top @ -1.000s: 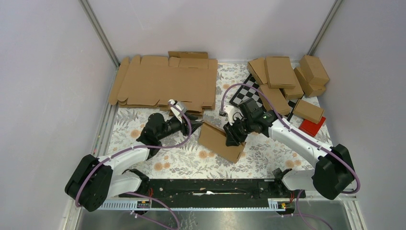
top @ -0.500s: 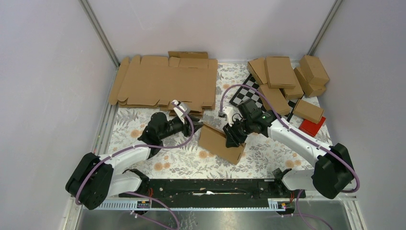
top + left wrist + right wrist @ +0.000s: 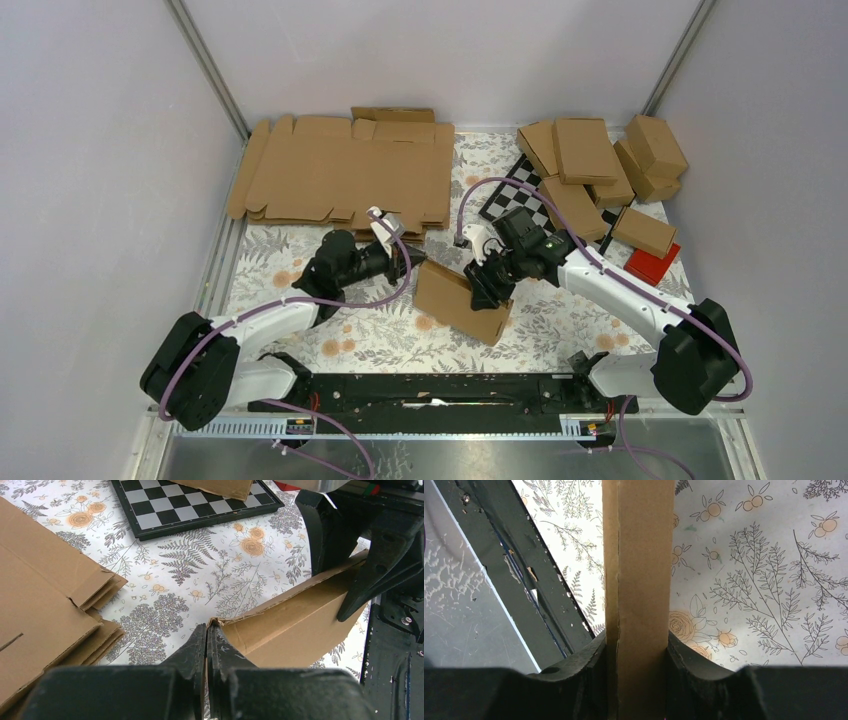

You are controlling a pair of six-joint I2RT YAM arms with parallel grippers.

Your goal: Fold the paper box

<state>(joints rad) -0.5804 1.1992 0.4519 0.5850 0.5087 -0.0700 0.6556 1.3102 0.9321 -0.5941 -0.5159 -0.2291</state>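
Observation:
The paper box (image 3: 462,300), a slim brown carton, stands tilted on the flowered cloth in the middle. My right gripper (image 3: 492,285) is shut across its narrow side, and in the right wrist view the fingers (image 3: 594,660) press both faces of the box (image 3: 639,555). My left gripper (image 3: 408,262) is at the box's left end. In the left wrist view its jaws (image 3: 206,630) are shut at the torn corner flap of the box (image 3: 295,625), with a thin strip of cardboard showing between them. The right arm's black fingers (image 3: 325,535) clamp the far end.
A stack of flat cardboard blanks (image 3: 345,170) lies at the back left, close behind the left arm. A chequered board (image 3: 515,197), several folded boxes (image 3: 590,160) and a red block (image 3: 652,265) crowd the back right. A black rail (image 3: 440,390) runs along the near edge.
My left gripper stayed at the box's left corner and closed there. The right gripper kept its hold on the box, which barely shifted.

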